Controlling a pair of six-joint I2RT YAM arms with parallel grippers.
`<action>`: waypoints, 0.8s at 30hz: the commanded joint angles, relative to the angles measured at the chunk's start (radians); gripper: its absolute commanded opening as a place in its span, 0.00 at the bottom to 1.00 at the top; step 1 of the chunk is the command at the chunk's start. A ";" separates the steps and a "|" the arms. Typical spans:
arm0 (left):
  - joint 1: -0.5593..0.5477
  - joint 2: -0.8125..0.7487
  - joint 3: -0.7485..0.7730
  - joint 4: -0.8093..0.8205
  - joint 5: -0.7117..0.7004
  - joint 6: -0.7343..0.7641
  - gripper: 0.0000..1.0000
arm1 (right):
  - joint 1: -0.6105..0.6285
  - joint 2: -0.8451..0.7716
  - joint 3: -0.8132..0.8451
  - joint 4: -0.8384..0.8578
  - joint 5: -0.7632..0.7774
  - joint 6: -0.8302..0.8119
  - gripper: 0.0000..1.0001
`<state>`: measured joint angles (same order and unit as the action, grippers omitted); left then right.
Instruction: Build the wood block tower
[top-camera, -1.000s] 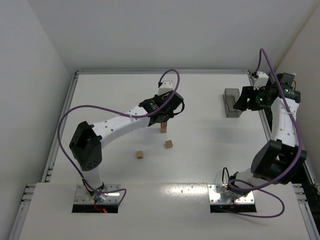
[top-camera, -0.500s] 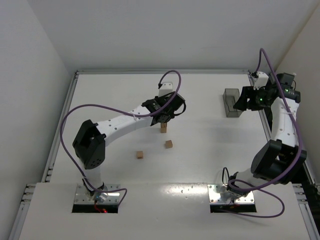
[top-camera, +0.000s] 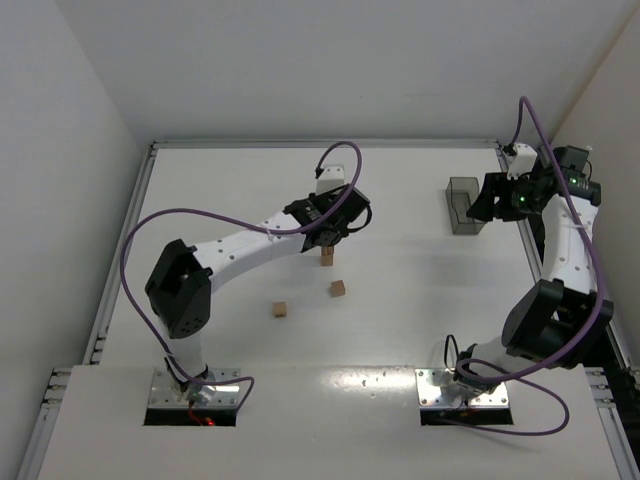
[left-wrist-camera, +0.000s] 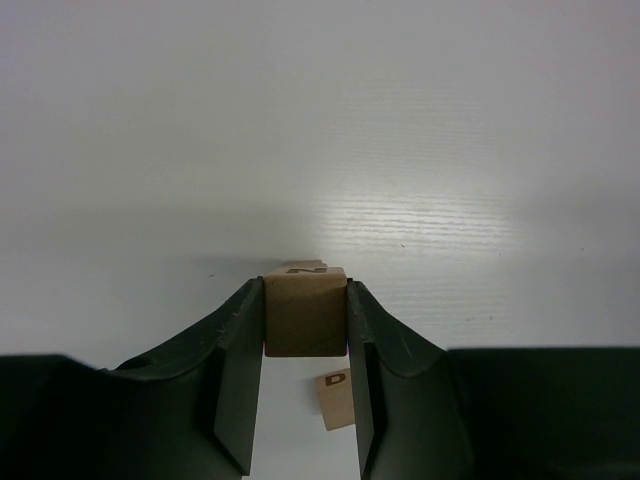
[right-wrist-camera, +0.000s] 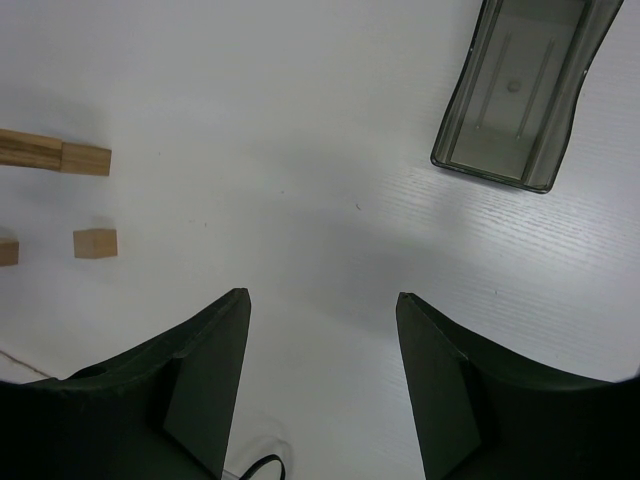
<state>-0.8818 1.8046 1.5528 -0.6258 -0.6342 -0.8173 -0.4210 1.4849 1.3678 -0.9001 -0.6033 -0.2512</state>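
Observation:
My left gripper (top-camera: 329, 238) is shut on a light-brown wood block (left-wrist-camera: 305, 312), which fills the gap between the fingertips. It stands right over the tower (top-camera: 327, 257), a narrow column of wood blocks mid-table. The gripper hides the tower's top. The tower also shows at the left edge of the right wrist view (right-wrist-camera: 60, 155). Two loose wood blocks lie near it: one (top-camera: 338, 289) in front, seen under the left jaws with a letter D (left-wrist-camera: 335, 398), and one (top-camera: 281, 310) farther front left. My right gripper (top-camera: 488, 206) is open and empty over bare table (right-wrist-camera: 320, 300).
A dark grey translucent plastic box (top-camera: 462, 205) stands at the back right, just left of the right gripper; it is empty in the right wrist view (right-wrist-camera: 520, 90). White walls and a metal rail (top-camera: 320, 144) bound the table.
The left arm has barely moved at the tower, still shut on its block. The right arm and the loose blocks have not moved.

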 joint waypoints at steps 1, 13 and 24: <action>-0.002 -0.008 -0.013 0.024 -0.013 -0.016 0.00 | 0.007 -0.003 0.014 0.020 -0.021 -0.010 0.57; -0.002 -0.017 -0.031 0.024 0.005 -0.016 0.00 | 0.007 0.006 0.014 0.020 -0.021 -0.010 0.57; -0.002 0.001 -0.031 0.043 0.034 -0.006 0.00 | 0.007 0.006 0.014 0.020 -0.021 -0.010 0.57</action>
<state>-0.8818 1.8046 1.5208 -0.6163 -0.5980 -0.8169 -0.4210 1.4883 1.3678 -0.9001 -0.6037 -0.2512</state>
